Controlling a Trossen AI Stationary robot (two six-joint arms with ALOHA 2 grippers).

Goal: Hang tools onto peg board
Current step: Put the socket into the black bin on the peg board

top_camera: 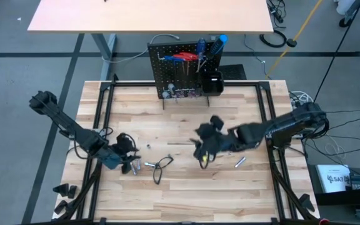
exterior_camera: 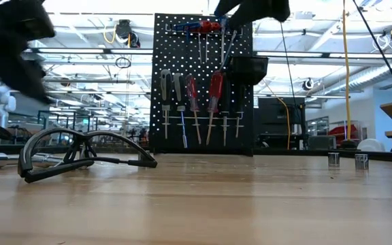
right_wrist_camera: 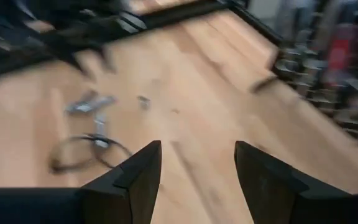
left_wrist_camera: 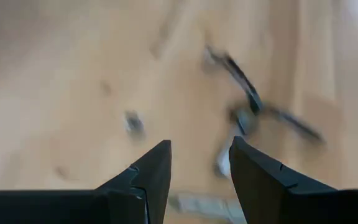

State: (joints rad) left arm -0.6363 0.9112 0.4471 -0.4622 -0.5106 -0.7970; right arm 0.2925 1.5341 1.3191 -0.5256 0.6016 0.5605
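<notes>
**Both grippers empty over the table, several tools not yet hung**

The upright black perforated peg board (top_camera: 181, 70) stands at the far edge of the pale wooden slat tabletop (top_camera: 180, 194). It already carries red-handled screwdrivers (exterior_camera: 214, 87), silver drivers on its lower hooks and a blue-handled screwdriver (top_camera: 218, 44) standing near its small black bin (exterior_camera: 249, 68).

The left gripper (left_wrist_camera: 199, 163) hovers low over the table's left side, fingers apart with nothing between them, just beside a pair of black-framed glasses and small silver bits (top_camera: 140, 165). The right gripper (right_wrist_camera: 197, 163) hangs above the table's middle, fingers also spread and empty. A small silver cylinder (top_camera: 240, 162) lies on the table close by, to the right of that gripper; a faint yellowish speck beneath the gripper is too small to identify.

The risks seem to lie in the pick. The bits are small and round, so a closing finger could nudge one and set it rolling towards the table's edge. The glasses are stiff and partly raised off the wood; gripped off-centre, they may twist or drag neighbouring bits along. Both wrist views are blurred, suggesting motion, which would make aiming at such small parts harder.
</notes>
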